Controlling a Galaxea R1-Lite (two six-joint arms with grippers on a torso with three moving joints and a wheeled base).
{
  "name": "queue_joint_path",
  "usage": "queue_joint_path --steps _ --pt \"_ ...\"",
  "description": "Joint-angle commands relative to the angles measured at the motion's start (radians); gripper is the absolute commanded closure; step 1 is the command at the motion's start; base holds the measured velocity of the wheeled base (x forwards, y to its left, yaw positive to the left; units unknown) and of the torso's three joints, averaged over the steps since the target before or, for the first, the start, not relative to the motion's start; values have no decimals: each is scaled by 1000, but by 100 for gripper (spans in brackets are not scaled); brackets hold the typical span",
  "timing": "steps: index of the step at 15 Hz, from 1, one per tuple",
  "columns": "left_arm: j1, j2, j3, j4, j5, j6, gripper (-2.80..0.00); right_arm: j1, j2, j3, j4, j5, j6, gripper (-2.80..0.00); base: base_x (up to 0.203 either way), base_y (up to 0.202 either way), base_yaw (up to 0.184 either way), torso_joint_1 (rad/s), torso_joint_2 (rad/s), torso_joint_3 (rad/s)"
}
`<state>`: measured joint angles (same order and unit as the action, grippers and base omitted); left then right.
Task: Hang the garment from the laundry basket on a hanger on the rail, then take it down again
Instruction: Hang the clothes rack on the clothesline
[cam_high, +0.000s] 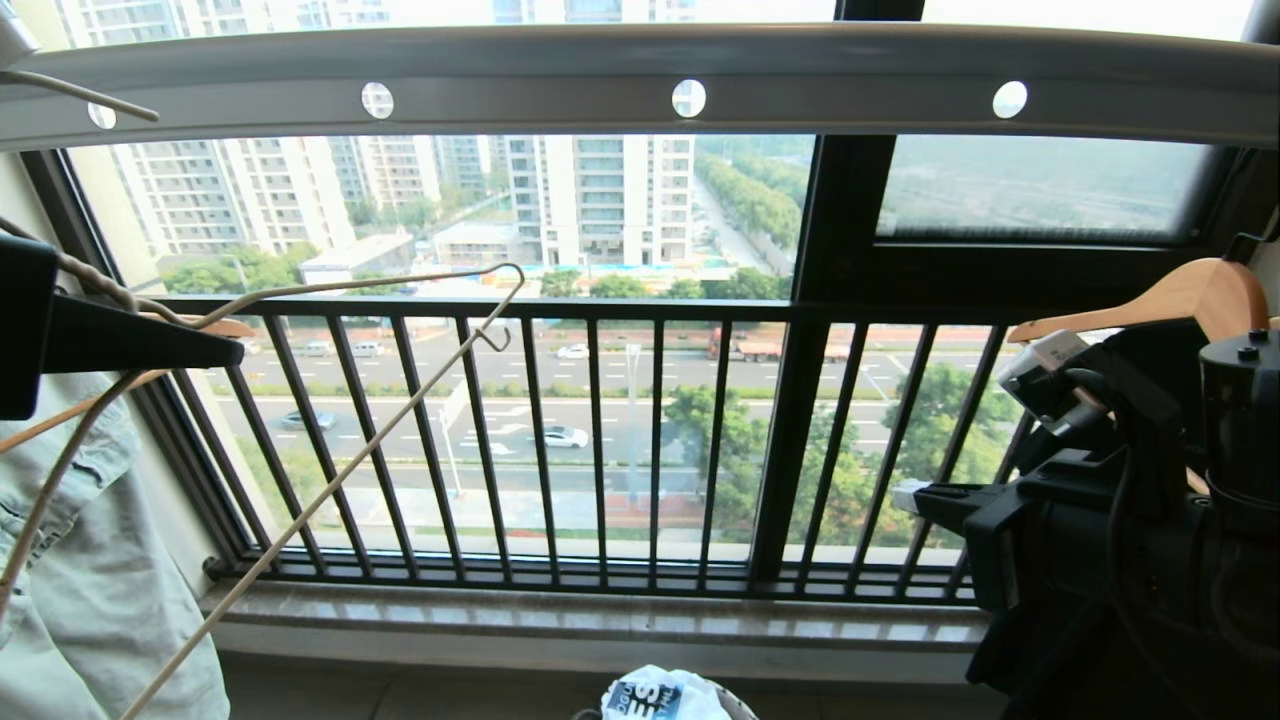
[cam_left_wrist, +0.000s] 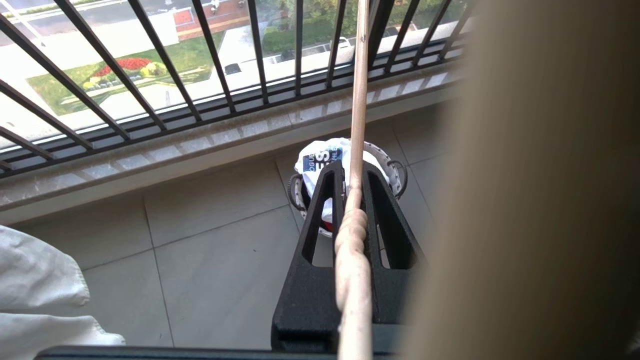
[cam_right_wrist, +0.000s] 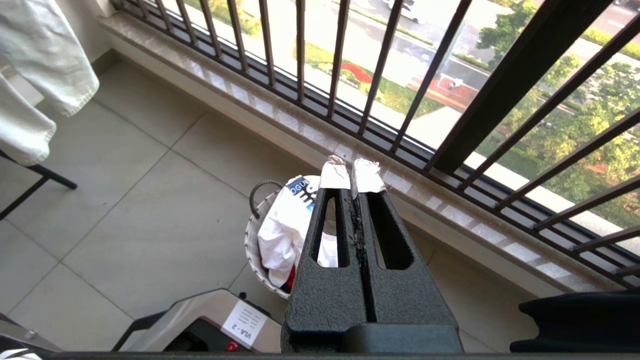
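On the left I see my left gripper (cam_high: 225, 352) closed on the thin wire hanger (cam_high: 400, 420), near the twisted neck below its hook. The hanger is off the rail (cam_high: 640, 75), which runs across the top, and it slants down toward the floor. I judge it light and springy, so it may swing or turn in the grip. Beside it hangs a pale denim garment (cam_high: 90, 560). In the middle, low on the floor near the window sill, stands the laundry basket (cam_left_wrist: 395, 172) with the white T-shirt (cam_high: 665, 695) still crumpled inside, logo up. The shirt is soft and light; I would take a raised fold near the collar. On the right, my right gripper (cam_right_wrist: 352, 175) is shut and empty, above the basket, near a wooden hanger (cam_high: 1180, 295).
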<state>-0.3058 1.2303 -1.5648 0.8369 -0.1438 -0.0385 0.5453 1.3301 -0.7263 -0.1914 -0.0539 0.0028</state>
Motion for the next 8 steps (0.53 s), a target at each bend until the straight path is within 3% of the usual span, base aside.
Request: queue_joint_path --steps 1,6,8 --pt "11 107 -91 16 -4 23 0 1 43 -18 -16 13 -13 0 0 0 0 0 0 0" --pt "30 272 -263 13 3 51 0 1 73 -19 -17 29 -10 0 0 0 0 0 0 0" --pt "29 319 -286 9 48 57 0 1 73 -21 -17 29 -9 0 0 0 0 0 0 0"
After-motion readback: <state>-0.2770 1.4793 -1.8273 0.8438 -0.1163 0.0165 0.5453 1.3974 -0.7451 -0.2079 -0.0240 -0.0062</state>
